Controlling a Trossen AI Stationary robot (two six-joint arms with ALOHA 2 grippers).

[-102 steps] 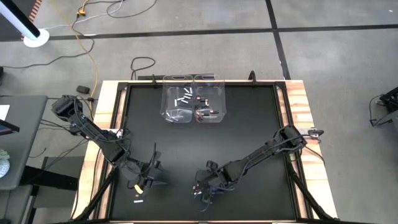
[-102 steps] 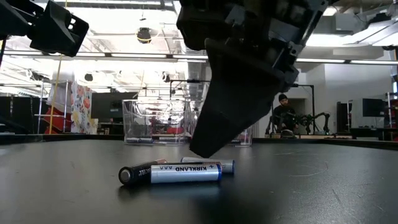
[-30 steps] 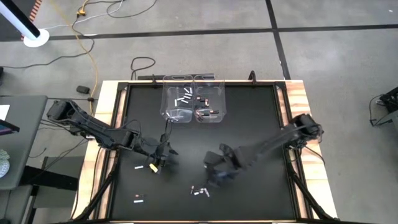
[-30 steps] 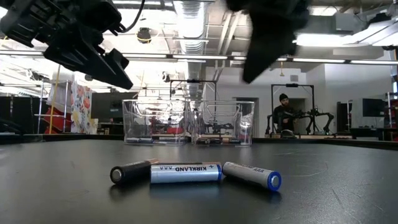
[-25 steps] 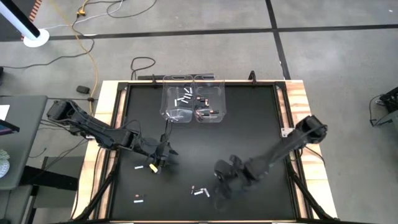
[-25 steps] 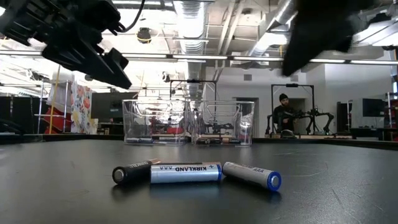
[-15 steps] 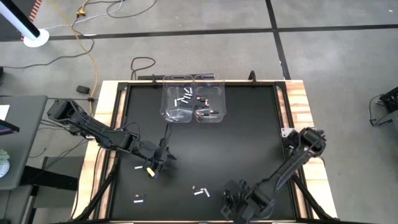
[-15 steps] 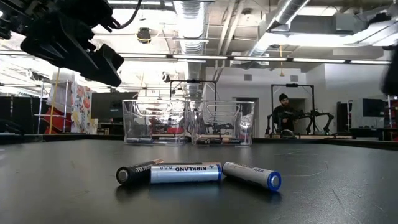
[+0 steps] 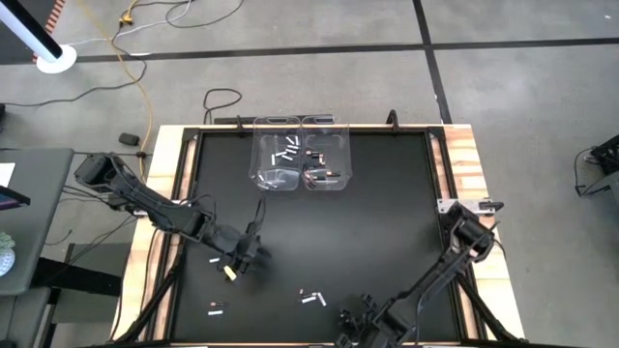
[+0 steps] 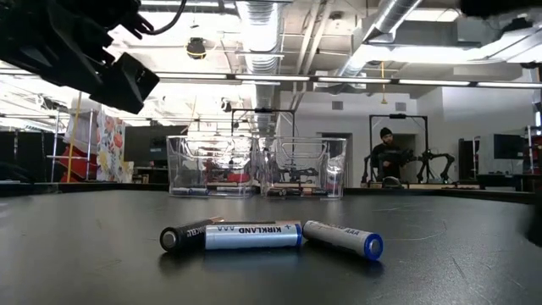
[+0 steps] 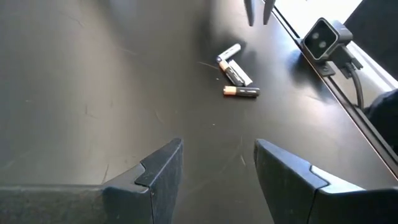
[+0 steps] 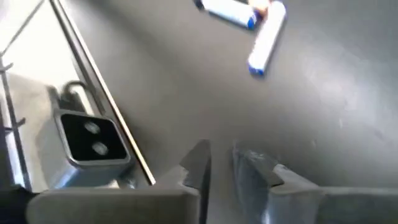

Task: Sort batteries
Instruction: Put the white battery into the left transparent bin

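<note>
Four batteries [image 10: 252,235] lie close together near the table's front edge: two dark ones and two white ones with blue ends. They also show in the high view [image 9: 309,298]. Two more batteries [image 9: 215,259] [image 9: 217,309] lie apart at the near left. My left gripper [image 11: 217,149] hangs open above the table [image 9: 248,259], left of the four, with nothing between its fingers. My right gripper [image 12: 221,155] is at the near edge [image 9: 352,325], right of them. A narrow gap shows between its fingers, with only bare table in it.
Two clear bins [image 9: 279,155] [image 9: 327,155] with several batteries inside stand side by side at the table's far edge. The low camera [image 11: 323,38] sits on the near edge beside the four batteries. The black table top [image 9: 387,213] is bare between bins and grippers.
My right gripper has swung from the middle of the table toward the near edge, ending right of the four batteries. My left gripper has shifted a little toward the far edge. A white battery among the four has changed its place.
</note>
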